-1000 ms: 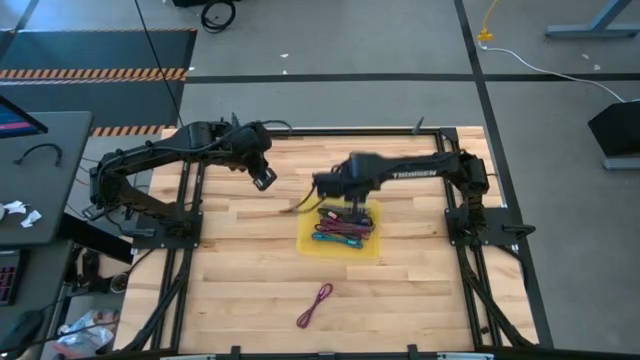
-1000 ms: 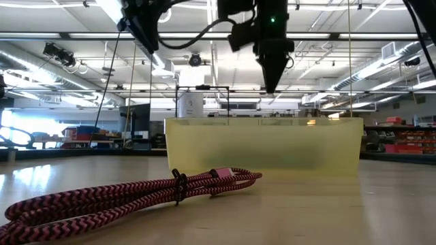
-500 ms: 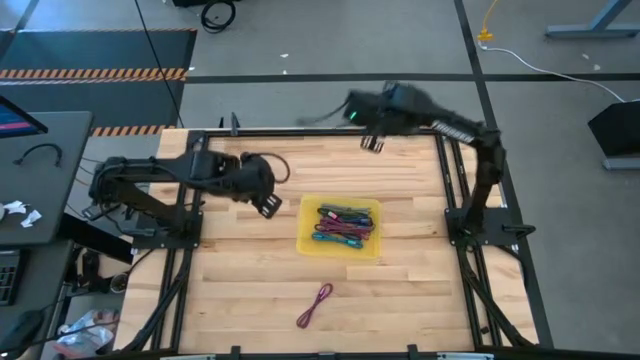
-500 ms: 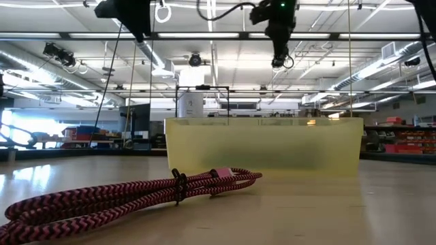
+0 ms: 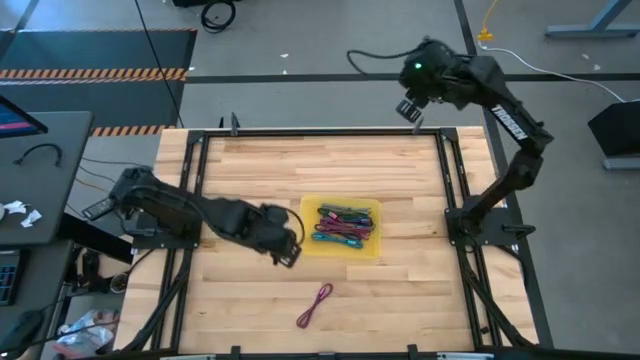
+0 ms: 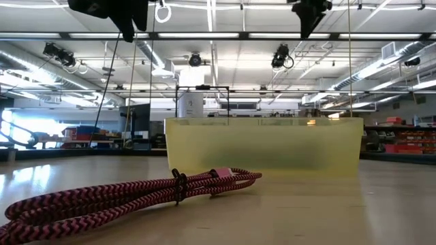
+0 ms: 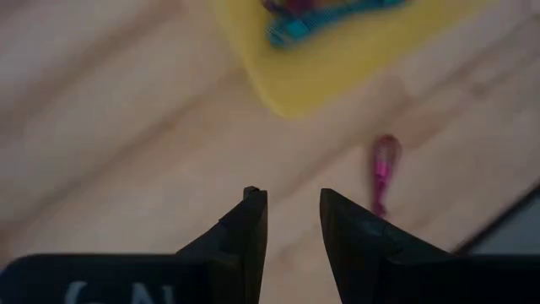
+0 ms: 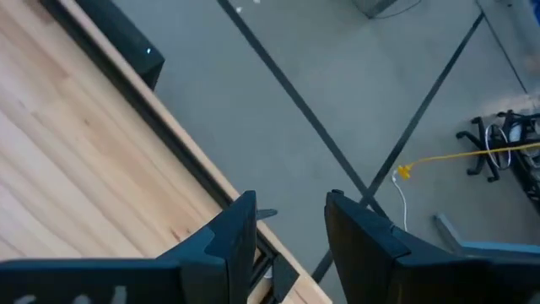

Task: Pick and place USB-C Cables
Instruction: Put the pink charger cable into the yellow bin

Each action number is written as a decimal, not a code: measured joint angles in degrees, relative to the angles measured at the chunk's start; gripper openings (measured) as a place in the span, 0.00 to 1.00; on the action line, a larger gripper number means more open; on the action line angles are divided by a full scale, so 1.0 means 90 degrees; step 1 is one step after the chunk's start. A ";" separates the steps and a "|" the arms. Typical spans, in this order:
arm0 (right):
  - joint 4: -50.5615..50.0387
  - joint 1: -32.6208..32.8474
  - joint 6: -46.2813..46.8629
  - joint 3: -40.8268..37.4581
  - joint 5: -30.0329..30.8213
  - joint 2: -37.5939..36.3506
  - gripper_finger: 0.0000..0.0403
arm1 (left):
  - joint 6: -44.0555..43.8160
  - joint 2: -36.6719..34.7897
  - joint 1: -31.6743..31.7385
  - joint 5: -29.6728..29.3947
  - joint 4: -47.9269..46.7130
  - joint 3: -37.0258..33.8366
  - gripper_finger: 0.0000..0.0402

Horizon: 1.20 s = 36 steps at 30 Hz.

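The left gripper (image 5: pixel 287 252) is held open and empty just at nine o'clock of the yellow tray (image 5: pixel 308 243), where several USB-C cables (image 5: pixel 343 224) lie bundled, while the magenta USB-C cable (image 5: pixel 315 304) remains loose on the table (image 5: pixel 400 290) between six and seven o'clock of it. The pick of that last cable is judged in hand, calling for a descent astride its middle. The right gripper (image 5: pixel 410 108), open and empty, is parked beyond the table's far edge; "TROSSEN" can be read on its arm.

Grey floor (image 5: pixel 330 100) crossed by dark lines, hazard-striped mat (image 5: pixel 95 73) upper left; long ceiling lights (image 6: pixel 218 35) overhead.
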 joint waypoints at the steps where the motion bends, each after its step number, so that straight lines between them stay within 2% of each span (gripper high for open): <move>1: 0.0033 -0.0036 -0.0037 0.0002 -0.0011 -0.0062 0.36 | -0.0111 0.0103 -0.0073 0.0110 0.0171 0.0000 0.29; 7: 0.0311 -0.0185 -0.0310 0.0000 -0.0207 -0.0252 0.36 | -0.1103 0.0620 -0.0310 0.0874 0.0884 0.0000 0.29; 10: 0.0403 -0.0195 -0.0369 0.0000 -0.0324 -0.0275 0.36 | -0.1245 0.0876 -0.0440 0.1222 0.1050 0.0000 0.29; 14: 0.0425 -0.0192 -0.0373 -0.0002 -0.0357 -0.0258 0.36 | -0.1143 0.1184 -0.0604 0.1292 0.1239 0.0000 0.33; 24: 0.0428 -0.0193 -0.0278 -0.0005 -0.0679 -0.0253 0.36 | -0.0803 0.1902 -0.0610 0.1230 0.2266 0.0000 0.50; 33: 0.0430 -0.0195 -0.0833 -0.0005 -0.0702 -0.0250 0.36 | -0.1283 0.2837 -0.0617 0.1264 0.4116 0.0000 0.48; 36: 0.0433 -0.0197 -0.0954 -0.0005 -0.0869 -0.0250 0.36 | -0.1278 0.3122 -0.0617 0.1602 0.4545 0.0000 0.48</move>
